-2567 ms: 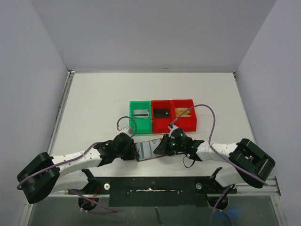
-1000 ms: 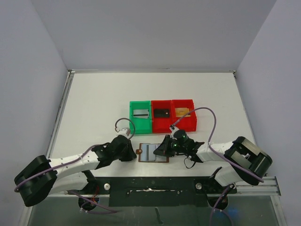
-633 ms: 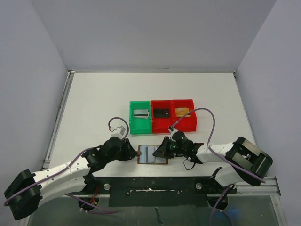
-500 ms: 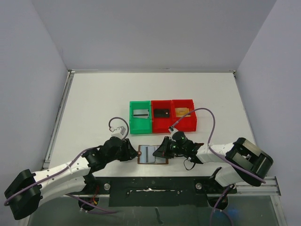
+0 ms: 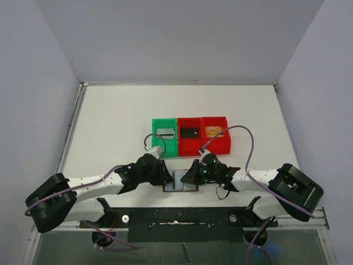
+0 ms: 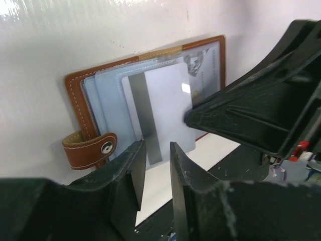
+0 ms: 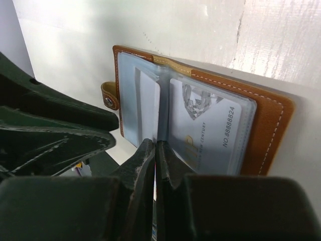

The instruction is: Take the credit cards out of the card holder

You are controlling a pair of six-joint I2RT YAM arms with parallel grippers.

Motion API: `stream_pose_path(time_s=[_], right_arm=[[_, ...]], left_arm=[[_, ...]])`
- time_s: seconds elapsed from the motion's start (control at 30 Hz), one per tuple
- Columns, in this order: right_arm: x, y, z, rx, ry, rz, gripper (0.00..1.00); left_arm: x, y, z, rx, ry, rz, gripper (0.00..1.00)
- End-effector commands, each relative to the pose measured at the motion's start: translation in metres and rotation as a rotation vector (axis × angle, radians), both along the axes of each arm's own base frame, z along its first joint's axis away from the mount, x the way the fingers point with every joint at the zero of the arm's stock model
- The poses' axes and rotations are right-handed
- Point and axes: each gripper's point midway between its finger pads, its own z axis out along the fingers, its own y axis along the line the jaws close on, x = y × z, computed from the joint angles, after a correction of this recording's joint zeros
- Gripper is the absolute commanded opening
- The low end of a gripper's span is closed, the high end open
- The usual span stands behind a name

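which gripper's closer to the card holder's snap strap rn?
Left. The left gripper, jaws apart, sits just beside the snap strap at the card holder outer edge. The right gripper, shut, is at the holder's centre fold, farther from the strap.

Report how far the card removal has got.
Done: the card holder lies unfolded on the table. In hand: a grey-white card by the centre fold, its lifted edge held in the shut right gripper's fingertips. Left: pulling that card free, then the numbered card tucked fully inside on the other side.
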Motion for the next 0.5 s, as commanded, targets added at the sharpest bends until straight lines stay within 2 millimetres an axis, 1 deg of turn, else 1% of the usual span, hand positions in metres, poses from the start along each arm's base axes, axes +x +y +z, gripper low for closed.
stream_pose_path(time_s=[0.0, 0.07, 0.13, 0.23, 0.3, 0.4, 0.47], right_arm=[[0.006, 0.003, 0.014, 0.038, -0.061, 0.022, 0.00], [0.005, 0.005, 0.017, 0.061, -0.062, 0.035, 0.00], [0.004, 0.006, 0.019, 0.074, -0.063, 0.039, 0.00], [0.005, 0.004, 0.018, 0.075, -0.058, 0.032, 0.00], [0.005, 0.004, 0.019, 0.078, -0.057, 0.032, 0.00], [0.008, -0.002, 0.020, 0.072, -0.065, 0.012, 0.00], [0.010, -0.008, 0.018, 0.057, -0.063, -0.005, 0.00]], left_arm=[[0.004, -0.016, 0.008, -0.019, -0.035, -0.042, 0.24], [0.003, -0.007, -0.006, 0.039, -0.017, -0.026, 0.22], [0.001, -0.004, -0.015, 0.060, 0.001, -0.017, 0.22], [0.003, -0.011, -0.014, 0.007, 0.003, -0.007, 0.19], [0.003, -0.012, -0.017, 0.001, 0.015, 0.007, 0.17], [0.010, 0.002, -0.030, 0.093, 0.042, 0.094, 0.13], [0.017, 0.007, -0.032, 0.130, 0.044, 0.141, 0.10]])
